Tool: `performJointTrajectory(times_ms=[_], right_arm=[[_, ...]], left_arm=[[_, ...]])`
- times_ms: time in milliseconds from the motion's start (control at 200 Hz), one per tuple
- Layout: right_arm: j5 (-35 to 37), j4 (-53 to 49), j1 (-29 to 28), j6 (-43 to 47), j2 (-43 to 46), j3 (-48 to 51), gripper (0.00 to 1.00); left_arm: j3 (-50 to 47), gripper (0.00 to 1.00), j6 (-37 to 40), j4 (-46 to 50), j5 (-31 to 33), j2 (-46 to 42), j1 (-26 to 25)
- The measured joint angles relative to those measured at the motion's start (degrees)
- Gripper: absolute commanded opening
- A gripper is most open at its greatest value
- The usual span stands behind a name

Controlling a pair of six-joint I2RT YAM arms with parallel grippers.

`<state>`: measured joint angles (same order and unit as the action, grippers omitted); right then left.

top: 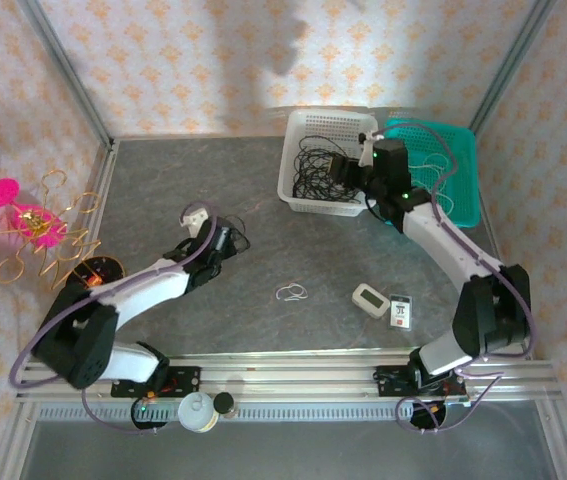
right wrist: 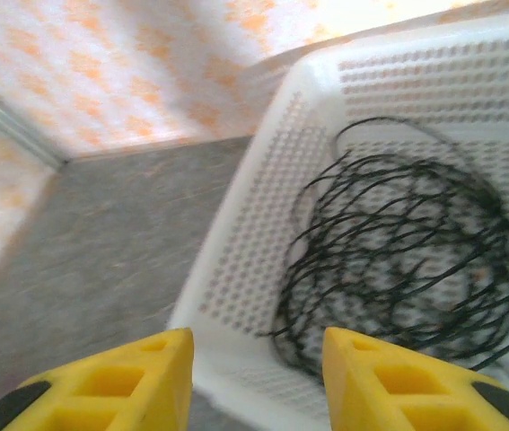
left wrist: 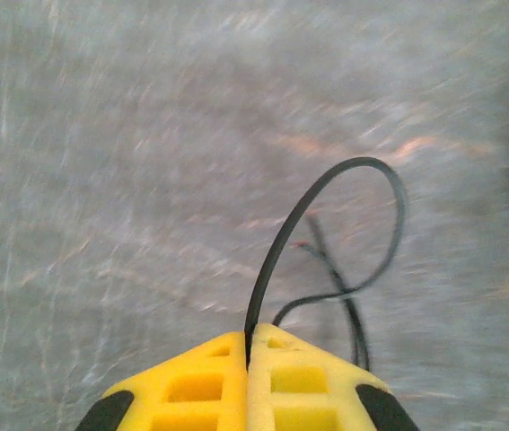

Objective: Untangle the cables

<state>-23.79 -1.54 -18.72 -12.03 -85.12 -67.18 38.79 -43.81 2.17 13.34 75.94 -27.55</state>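
In the left wrist view my left gripper (left wrist: 249, 339) is shut on a black cable (left wrist: 326, 193), which rises from between the yellow fingers, loops over and drops back to the grey table. Seen from above, that gripper (top: 227, 240) sits low at the table's left-centre. A tangle of black cables (right wrist: 398, 260) lies in the white basket (right wrist: 236, 251). My right gripper (right wrist: 256, 346) hovers open over the basket's near corner with nothing between its fingers. From the top camera it (top: 341, 170) hangs over the white basket (top: 298, 190). A small white cable (top: 291, 292) lies coiled on the table.
A teal basket (top: 463, 170) stands right of the white one. A small white device (top: 370, 298) and a card (top: 400, 312) lie near the right arm. A pink and gold wire ornament (top: 23, 228) sits beyond the table's left edge.
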Motion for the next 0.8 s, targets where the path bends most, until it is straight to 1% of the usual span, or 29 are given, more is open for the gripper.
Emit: performJointTrajectory(times_ms=[75,160,210,280,345,496,626,801], right_arm=[[-5.0,4.3,-1.8,-4.5,1.4,3.3,0.41],[-8.2,8.9,-5.9,-6.9,2.3,7.8,0.53],[-9.2,10.7,-9.4,-7.6,2.3,9.9,0.56],[-10.8,12.1,-14.5,-7.6,1.7,11.3,0.58],[-12.2,14.7,-17.6,-7.5,0.4,11.3,0.59],[-14.0,20.6,-18.9,-7.5,-4.0,10.3,0.60],[-12.6,22.5,-19.5,-7.9,-9.2,7.1,0.55],[-2.7,23.7,-20.0,-10.4,-12.0,5.6,0.56]], left_arm=[[0.0,0.00,3.4,-1.6,0.5,-4.8,-0.6],[0.0,0.00,8.1,-2.7,-0.3,-9.5,-1.0],[0.0,0.00,11.1,-3.1,-1.5,-12.0,-1.4],[0.3,0.00,14.7,-3.1,-4.0,-14.3,-2.0],[1.0,0.00,17.4,-2.7,-6.1,-15.5,-2.6],[3.3,0.00,20.7,-1.1,-10.0,-17.2,-3.1],[3.9,0.00,21.4,-0.5,-12.1,-18.5,-3.7],[4.3,0.00,21.5,1.7,-14.4,-20.0,-4.7]])
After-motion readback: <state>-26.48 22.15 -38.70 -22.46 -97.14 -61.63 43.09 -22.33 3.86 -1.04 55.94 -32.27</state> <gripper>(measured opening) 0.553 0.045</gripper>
